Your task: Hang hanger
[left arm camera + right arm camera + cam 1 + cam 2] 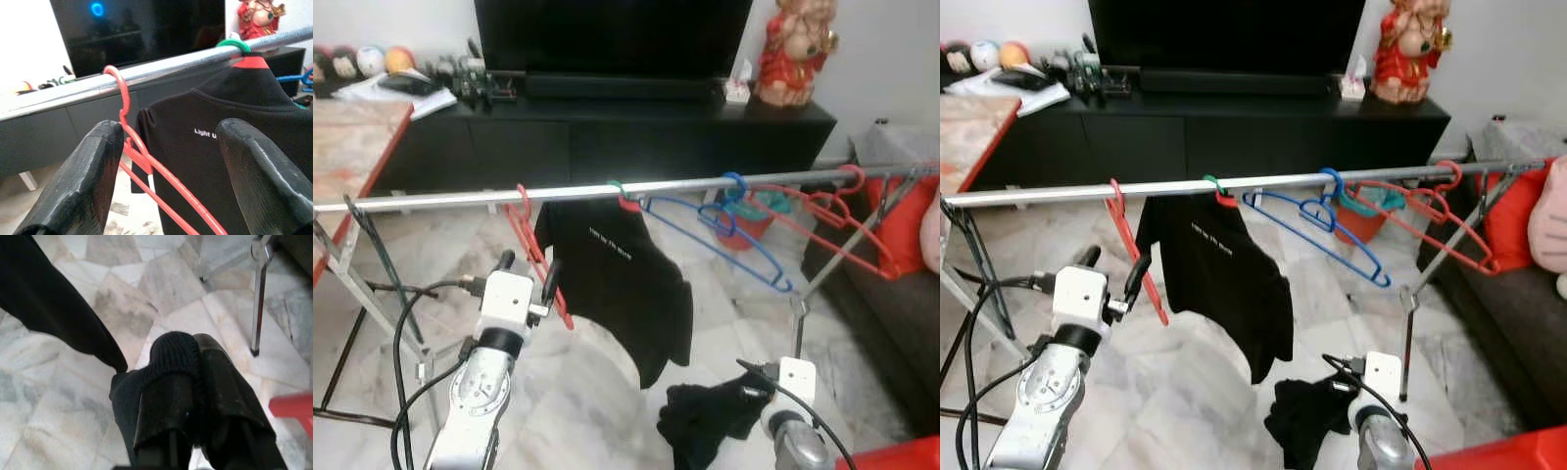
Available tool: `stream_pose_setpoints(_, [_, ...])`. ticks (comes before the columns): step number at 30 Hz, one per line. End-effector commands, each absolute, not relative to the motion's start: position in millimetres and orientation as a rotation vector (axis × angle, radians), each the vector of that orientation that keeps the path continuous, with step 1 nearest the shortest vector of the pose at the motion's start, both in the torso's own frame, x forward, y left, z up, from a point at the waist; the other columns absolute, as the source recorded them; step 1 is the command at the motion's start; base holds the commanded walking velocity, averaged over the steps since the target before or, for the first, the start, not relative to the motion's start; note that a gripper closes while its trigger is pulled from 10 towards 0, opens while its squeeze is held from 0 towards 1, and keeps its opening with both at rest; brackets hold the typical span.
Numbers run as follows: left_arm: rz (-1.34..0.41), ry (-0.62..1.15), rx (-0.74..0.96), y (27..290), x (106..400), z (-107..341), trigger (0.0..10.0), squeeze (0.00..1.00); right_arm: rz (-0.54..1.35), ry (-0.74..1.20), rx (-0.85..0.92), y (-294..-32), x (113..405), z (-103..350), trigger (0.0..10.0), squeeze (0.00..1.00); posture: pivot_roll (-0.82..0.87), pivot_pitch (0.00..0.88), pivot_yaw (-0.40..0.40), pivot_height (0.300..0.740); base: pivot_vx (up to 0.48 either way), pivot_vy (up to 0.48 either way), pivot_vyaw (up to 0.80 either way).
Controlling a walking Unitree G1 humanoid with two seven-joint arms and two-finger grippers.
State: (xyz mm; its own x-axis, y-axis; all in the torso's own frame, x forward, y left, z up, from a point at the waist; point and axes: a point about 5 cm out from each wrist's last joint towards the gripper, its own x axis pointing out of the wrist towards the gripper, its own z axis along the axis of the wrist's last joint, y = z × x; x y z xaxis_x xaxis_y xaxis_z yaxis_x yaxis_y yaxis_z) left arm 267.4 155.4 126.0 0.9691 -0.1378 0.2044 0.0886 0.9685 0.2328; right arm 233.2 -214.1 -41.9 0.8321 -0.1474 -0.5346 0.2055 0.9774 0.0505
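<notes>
Claw, right (195, 396): low and nearest, clenched on a dark knitted cloth (705, 416), soft and limp, above the marble floor (597, 401). Claw, left (529, 272): released, fingers either side of the red hanger (536, 257), whose hook sits over the steel rail (440, 200). Hanger judged light, thin, stiff, slippery plastic; best gripped at neck below hook.

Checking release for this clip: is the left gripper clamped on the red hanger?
No: in the left wrist view the left gripper is open, and the red hanger hangs by its hook on the metal rail between the fingers.
</notes>
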Motion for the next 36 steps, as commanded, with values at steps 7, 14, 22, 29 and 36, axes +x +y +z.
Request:
stream_pose_setpoints(7, [-0.193,-0.189,0.224,143,269,123,10.0,0.0,-0.21,0.531,0.106,-219,236,-38,10.0,0.0,0.02,0.0,-0.07,0.74,0.0,0.132,0.0])
stream_pose_setpoints(14, [-0.231,-0.146,0.18,136,270,119,10.0,0.0,-0.221,0.537,0.107,-220,235,-39,10.0,0.0,0.02,0.0,-0.065,0.74,0.0,0.0,0.0])
stream_pose_setpoints(22, [-0.283,-0.068,0.121,125,277,113,10.0,0.0,-0.257,0.557,0.114,-222,232,-42,10.0,0.0,0.02,0.0,-0.061,0.74,0.0,0.0,0.0])
stream_pose_setpoints(29, [-0.241,-0.044,0.094,122,288,113,10.0,0.0,-0.328,0.654,0.128,-230,213,-54,10.0,0.0,0.01,0.0,-0.057,0.74,0.0,0.0,0.0])
stream_pose_setpoints(36, [-0.214,-0.053,0.098,127,291,115,10.0,0.0,-0.346,0.718,0.108,-232,198,-63,10.0,0.0,0.01,0.0,-0.06,0.74,0.0,0.0,0.0])
